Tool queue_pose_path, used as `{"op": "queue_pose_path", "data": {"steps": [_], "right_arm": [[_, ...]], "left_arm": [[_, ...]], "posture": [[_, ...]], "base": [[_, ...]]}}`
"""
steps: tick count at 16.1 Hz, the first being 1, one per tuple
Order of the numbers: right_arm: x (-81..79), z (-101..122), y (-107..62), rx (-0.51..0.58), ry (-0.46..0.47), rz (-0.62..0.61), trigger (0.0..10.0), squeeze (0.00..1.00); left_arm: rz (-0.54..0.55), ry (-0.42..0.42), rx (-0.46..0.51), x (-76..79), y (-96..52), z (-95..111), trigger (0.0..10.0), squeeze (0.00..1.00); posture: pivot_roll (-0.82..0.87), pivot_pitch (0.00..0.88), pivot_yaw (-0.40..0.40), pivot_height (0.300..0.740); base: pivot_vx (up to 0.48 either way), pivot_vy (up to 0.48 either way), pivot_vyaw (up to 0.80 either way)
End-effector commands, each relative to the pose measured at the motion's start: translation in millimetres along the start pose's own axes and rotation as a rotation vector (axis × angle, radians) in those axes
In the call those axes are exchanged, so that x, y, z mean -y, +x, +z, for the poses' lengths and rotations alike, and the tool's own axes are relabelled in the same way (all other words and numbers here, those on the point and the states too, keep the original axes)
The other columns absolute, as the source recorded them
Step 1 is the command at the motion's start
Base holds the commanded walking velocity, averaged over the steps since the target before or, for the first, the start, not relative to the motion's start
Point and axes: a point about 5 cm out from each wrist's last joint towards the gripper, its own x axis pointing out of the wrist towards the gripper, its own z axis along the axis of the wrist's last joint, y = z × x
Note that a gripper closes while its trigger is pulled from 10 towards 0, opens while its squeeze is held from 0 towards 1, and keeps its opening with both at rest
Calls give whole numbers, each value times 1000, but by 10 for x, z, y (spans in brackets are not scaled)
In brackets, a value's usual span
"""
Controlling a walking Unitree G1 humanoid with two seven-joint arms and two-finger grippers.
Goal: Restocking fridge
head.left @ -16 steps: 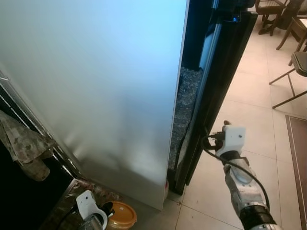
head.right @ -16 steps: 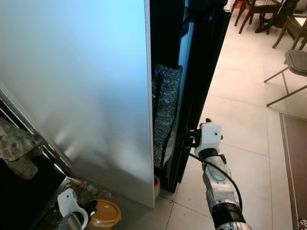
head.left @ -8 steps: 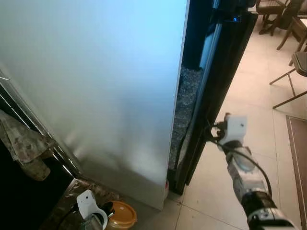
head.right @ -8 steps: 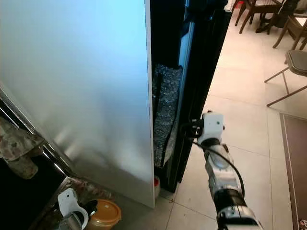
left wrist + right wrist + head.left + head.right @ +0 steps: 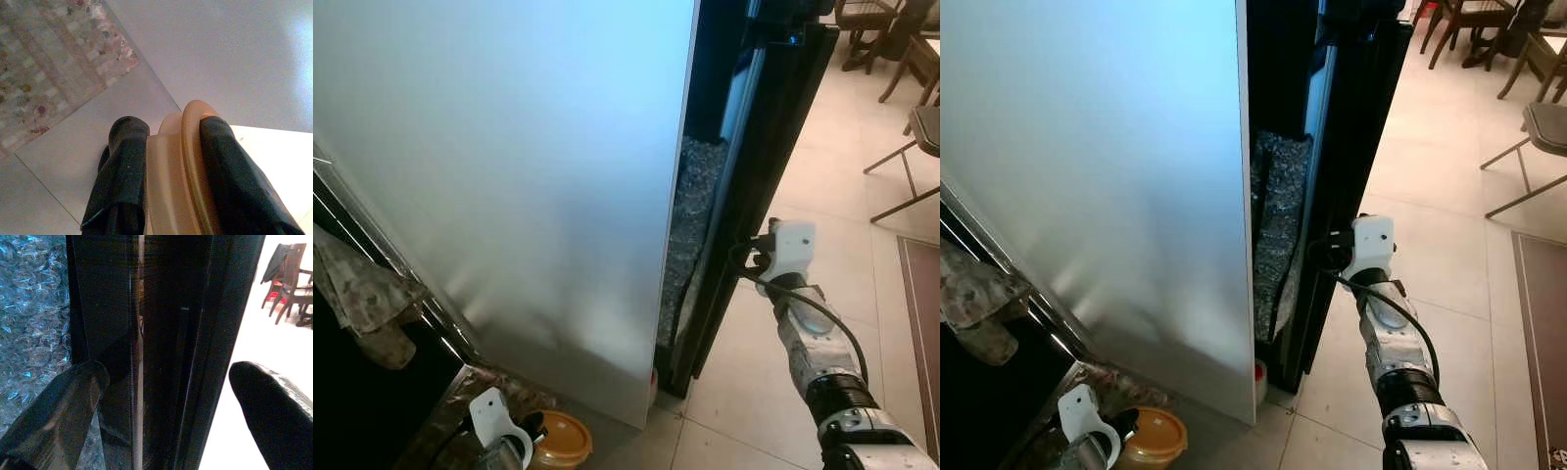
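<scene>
Two grippers at work, one job each. Our right gripper, centre-right of the frame, has its fingers spread wide, one either side of the black door edge w/ nothing pinched yet (wrist view shows the gap clearly). Our left gripper, bottom left of the head views, is clamped on one tub, tan w/ an orange lid, held low near the floor.

We judge the step in hand as opening the fridge: the door stands barely ajar beside the big pale panel, w/ a crinkly silver sheet in the gap. Next move prob calls for hooking or closing on that edge and swinging it out, then bringing the tub up.

Count: one tub, one door, two chairs upper right at least, one camo cloth at left edge.
</scene>
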Motion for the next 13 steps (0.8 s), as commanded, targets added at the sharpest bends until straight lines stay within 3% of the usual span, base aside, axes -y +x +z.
{"op": "queue_pose_path", "data": {"steps": [1,4,9,10,11,13], "right_arm": [[11,91,60,22,4,8,10000,0],[-47,154,152,6,-3,55,10000,0],[-116,167,169,5,-7,87,10000,0],[-98,189,161,24,-12,66,10000,0],[-5,254,134,75,-22,-29,10000,0],[-32,250,97,80,-19,-6,10000,0]], "left_arm": [[6,12,-6,-6,-1,-10,10000,0],[9,10,-7,-14,-3,-18,10000,0],[12,7,-12,-27,-7,-38,10000,0],[11,9,-14,-27,-7,-42,10000,0],[10,12,-16,-27,-8,-50,10000,0],[11,14,-18,-31,-10,-57,10000,0]], "posture": [[-114,16,46,740],[-112,19,44,740],[-109,18,39,740],[-112,17,39,740],[-115,14,38,740],[-114,11,37,740]], "base": [[0,0,0],[0,0,0],[0,0,0],[0,0,0],[0,0,0],[0,0,0]]}}
